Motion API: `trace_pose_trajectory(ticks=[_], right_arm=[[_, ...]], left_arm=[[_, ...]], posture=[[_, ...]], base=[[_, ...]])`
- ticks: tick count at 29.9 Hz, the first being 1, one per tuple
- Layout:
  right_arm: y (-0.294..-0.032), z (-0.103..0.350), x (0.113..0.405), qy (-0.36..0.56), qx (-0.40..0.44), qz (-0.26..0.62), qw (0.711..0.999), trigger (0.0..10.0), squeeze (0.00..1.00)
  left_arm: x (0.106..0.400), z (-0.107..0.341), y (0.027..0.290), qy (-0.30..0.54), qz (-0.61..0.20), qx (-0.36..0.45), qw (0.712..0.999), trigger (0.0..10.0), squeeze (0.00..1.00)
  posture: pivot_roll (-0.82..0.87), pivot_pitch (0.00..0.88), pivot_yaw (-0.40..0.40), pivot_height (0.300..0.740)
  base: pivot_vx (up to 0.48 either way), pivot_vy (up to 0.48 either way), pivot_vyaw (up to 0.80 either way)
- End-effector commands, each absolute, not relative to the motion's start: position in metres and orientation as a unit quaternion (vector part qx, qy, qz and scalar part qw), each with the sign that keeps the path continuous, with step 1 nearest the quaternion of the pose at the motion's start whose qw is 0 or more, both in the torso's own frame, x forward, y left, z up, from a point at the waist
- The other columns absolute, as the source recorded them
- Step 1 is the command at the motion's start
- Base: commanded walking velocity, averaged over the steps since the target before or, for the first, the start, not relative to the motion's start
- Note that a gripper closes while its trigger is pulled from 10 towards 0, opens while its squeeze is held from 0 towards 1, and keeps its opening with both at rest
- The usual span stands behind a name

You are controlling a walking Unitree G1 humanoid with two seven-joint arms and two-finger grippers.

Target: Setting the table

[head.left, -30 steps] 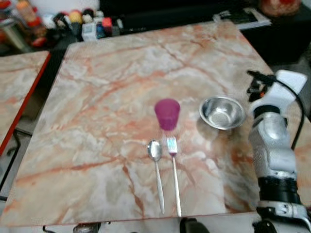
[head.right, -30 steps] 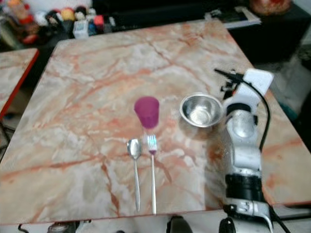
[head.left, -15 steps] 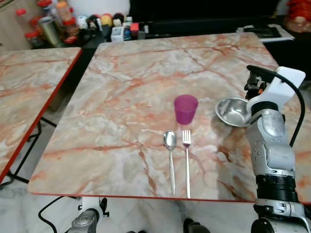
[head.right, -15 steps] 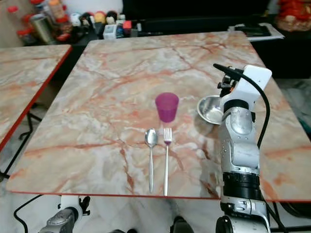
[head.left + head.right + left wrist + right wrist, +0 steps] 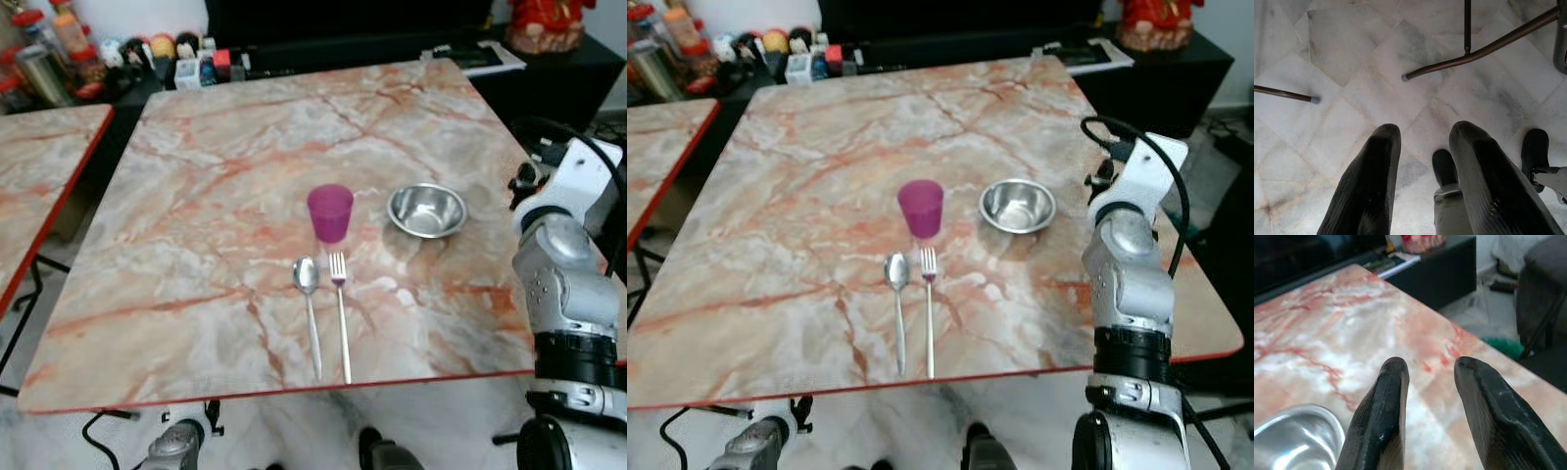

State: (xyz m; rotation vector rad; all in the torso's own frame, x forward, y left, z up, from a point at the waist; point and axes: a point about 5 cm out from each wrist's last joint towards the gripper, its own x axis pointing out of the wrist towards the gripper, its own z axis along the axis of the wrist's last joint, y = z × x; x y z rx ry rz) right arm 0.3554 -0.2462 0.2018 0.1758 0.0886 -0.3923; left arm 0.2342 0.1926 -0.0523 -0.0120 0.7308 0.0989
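Note:
A purple cup (image 5: pixel 330 211) stands upright near the middle of the marble table (image 5: pixel 225 196). Just in front of it a spoon (image 5: pixel 310 311) and a fork (image 5: pixel 341 311) lie side by side, handles toward me. A steel bowl (image 5: pixel 426 210) sits to the right of the cup. My right arm (image 5: pixel 563 264) is raised beside the table's right edge. Its gripper (image 5: pixel 1431 364) is open and holds nothing, hovering over the tabletop just right of the bowl (image 5: pixel 1293 438). My left gripper (image 5: pixel 1425 129) hangs open above the floor.
A second marble table (image 5: pixel 39 176) stands to the left across a narrow gap. Bottles and jars (image 5: pixel 118 59) crowd a dark counter beyond the far edge, with papers (image 5: pixel 470 54) at the back right. Metal table legs (image 5: pixel 1474 54) cross the tiled floor.
The camera has shifted. My right arm has drawn back to the right, away from the bowl, which now shows whole. Cup, spoon and fork keep their places.

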Motion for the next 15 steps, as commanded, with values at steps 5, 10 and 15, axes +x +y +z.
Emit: trace_pose_trajectory(ticks=[5,10,15], right_arm=[[-0.238,0.201,0.359,0.055,0.108,-0.172,0.977,10.0,1.00],[-0.229,0.203,0.363,0.054,0.134,-0.141,0.979,10.0,1.00],[-0.225,0.203,0.369,0.070,0.147,-0.129,0.978,10.0,0.00]], left_arm=[[0.232,-0.054,0.195,0.368,0.050,-0.005,0.928,10.0,0.00],[0.234,-0.053,0.194,0.365,0.049,-0.006,0.930,10.0,0.00],[0.235,-0.052,0.194,0.364,0.049,-0.006,0.930,10.0,0.00]], posture=[[-0.16,0.133,0.085,0.740],[-0.16,0.130,0.083,0.740],[-0.16,0.138,0.083,0.740]], base=[[0.000,0.000,0.00],[0.000,0.000,0.00],[0.000,0.000,0.00]])
